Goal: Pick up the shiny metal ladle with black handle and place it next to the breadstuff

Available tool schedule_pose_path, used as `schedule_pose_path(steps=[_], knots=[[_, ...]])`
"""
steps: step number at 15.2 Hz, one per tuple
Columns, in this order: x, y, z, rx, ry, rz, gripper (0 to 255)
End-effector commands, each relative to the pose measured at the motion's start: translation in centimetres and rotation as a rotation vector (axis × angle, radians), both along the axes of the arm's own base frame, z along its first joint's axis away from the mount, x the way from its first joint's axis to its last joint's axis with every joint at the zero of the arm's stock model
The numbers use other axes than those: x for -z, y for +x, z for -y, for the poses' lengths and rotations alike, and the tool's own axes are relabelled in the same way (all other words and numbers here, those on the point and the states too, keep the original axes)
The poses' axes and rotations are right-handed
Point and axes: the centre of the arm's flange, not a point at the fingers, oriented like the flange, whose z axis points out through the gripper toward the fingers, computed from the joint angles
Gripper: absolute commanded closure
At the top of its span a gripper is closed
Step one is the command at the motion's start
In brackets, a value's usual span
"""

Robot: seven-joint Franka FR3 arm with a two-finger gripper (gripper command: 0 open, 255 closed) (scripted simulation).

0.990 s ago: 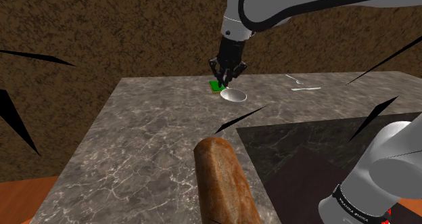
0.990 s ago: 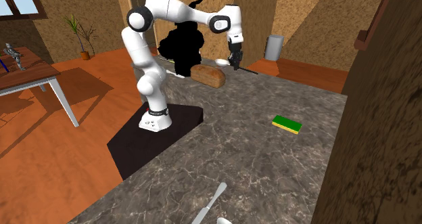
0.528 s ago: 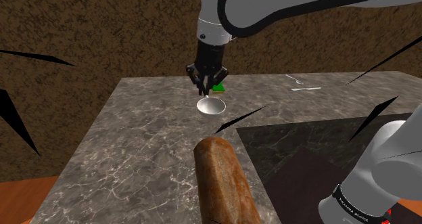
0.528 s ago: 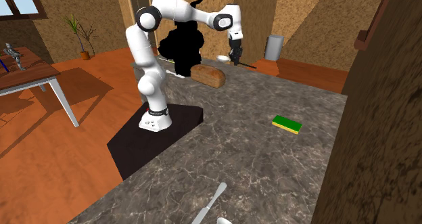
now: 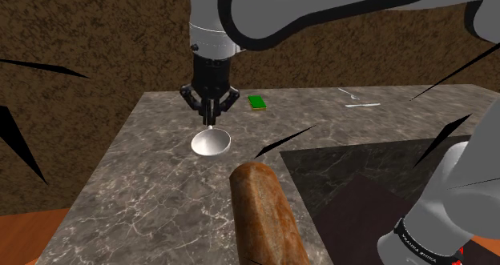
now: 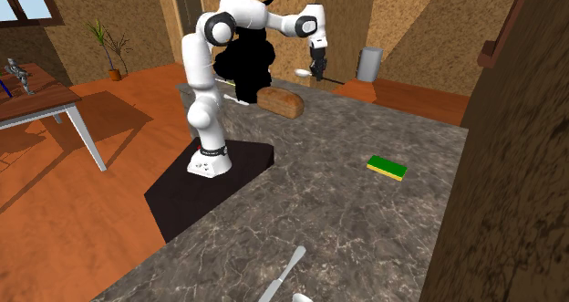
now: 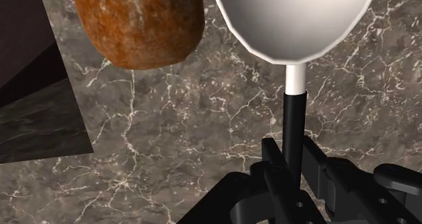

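Ladle [image 6: 302,74] in pincer [image 6: 317,74] near loaf [image 6: 280,100]

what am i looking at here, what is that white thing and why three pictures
It is a white robot arm on a dark stand. One picture looks over its shoulder, one faces it from across the counter, and one comes from a camera on its hand. The black gripper is shut on the black handle of a ladle, whose pale bowl hangs above the counter near a loaf of bread. A green sponge and a pale utensil also lie there.
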Motion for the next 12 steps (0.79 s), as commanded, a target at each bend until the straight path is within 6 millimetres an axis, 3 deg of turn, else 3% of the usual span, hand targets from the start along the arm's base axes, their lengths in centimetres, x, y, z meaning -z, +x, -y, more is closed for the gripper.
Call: schedule_pose_path(steps=[1, 12], knots=[[-0.1, -0.1, -2.7, 0.002, 0.001, 0.000, 255], [-0.1, -0.5, -17.2, 0.002, 0.001, 0.000, 255]])
